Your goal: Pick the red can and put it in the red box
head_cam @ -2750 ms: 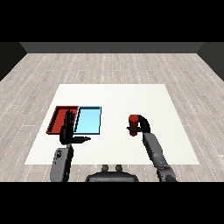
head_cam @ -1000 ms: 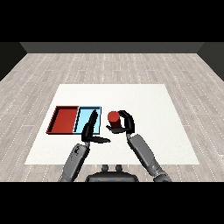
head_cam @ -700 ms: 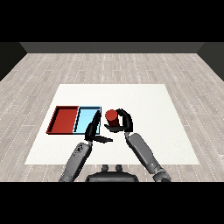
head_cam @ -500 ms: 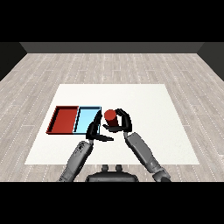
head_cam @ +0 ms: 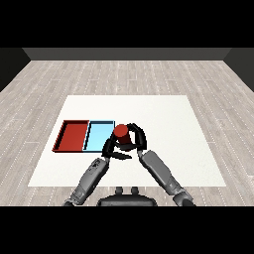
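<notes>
Red can: upright, raised off the desk, just past the right edge of the light blue tray; not yet in either tray.
Right hand: curled round the red can from the right and behind, carrying it.
Left hand: just below and left of the can, close beside the right hand; fingers look mostly extended, pointing toward the can, holding nothing. Touching the can or not: cannot tell.
Red tray: the goal, leftmost, sharing a wall with the light blue tray; nothing seen inside it.
Step in hand: judged as bringing the can to the left hand to hand it over, well under way but with the whole blue tray left to cross.
Risk, wrong tray: blue tray lies directly between can and goal; letting go early would land the can there.
Risk, walls: too low a pass could clip the blue tray's right rim or the shared wall and tip the can or shove both trays.
Risk, hands: left hand is there to take the can; a bump between hands could knock the can askew in the grip.
Risk, reach: red tray lies far across for the right arm; a release near the shared wall could leave the can perched on the rim.
Open room: broad bare desk to the right and beyond the trays; bare strip in front of them, partly taken by the left forearm.
Edges: red tray's left side near the desk's left edge, little margin for overshoot.
</notes>
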Controlling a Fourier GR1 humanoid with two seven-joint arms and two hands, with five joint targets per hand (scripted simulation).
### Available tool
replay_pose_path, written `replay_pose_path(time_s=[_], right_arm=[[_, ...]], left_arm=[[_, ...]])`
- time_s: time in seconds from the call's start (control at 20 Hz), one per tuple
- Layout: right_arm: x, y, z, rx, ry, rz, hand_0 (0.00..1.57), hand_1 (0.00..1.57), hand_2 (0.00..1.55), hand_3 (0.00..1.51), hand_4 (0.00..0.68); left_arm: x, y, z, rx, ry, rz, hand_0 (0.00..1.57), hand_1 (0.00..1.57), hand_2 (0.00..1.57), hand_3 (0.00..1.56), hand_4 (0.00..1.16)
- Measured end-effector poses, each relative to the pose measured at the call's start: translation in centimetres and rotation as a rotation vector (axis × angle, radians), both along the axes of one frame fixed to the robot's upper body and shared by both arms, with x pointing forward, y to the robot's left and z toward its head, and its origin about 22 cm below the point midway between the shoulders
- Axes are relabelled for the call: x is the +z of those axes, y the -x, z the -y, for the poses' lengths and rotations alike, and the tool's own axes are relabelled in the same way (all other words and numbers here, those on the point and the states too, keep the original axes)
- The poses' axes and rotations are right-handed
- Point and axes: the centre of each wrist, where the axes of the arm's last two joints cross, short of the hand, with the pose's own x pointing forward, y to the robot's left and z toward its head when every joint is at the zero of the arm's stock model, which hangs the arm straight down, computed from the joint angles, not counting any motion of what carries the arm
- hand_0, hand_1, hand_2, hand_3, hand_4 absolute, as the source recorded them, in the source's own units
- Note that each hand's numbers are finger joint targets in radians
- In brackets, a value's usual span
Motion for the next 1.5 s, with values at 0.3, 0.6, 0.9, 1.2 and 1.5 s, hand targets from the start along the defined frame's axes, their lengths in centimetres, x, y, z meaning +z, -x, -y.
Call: replay_pose_path(time_s=[0.3, 0.6, 0.9, 1.2, 1.5], right_arm=[[0.1, 1.2, -0.9, 0.025, -0.017, -0.004, 1.49, 1.49, 1.44, 1.37, 0.622], [-0.4, 1.1, -2.1, 0.047, -0.022, 0.003, 1.49, 1.49, 1.45, 1.38, 0.617], [-0.4, 1.0, -2.5, 0.059, -0.017, 0.002, 1.49, 1.49, 1.46, 1.37, 0.646], [-0.7, 1.0, -3.1, 0.065, -0.002, 0.009, 1.41, 1.41, 1.45, 1.37, 0.627], [-0.2, 1.4, -3.3, 0.082, -0.008, 0.001, 1.55, 1.55, 1.46, 1.38, 0.605]], left_arm=[[0.0, 0.1, 0.9, -0.021, 0.019, -0.010, 0.00, 0.00, 0.00, 0.00, 0.00], [0.5, -0.3, 1.6, -0.046, 0.024, -0.004, 0.00, 0.00, 0.00, 0.00, 0.00], [0.1, -0.1, 1.8, -0.037, 0.028, 0.013, 0.00, 0.00, 0.00, 0.00, 0.22], [0.0, 0.2, 1.3, 0.077, -0.028, -0.013, 1.33, 1.33, 1.41, 1.36, 0.95], [0.2, -0.6, 2.4, 0.177, -0.061, -0.084, 1.52, 1.52, 1.49, 1.40, 0.86]])
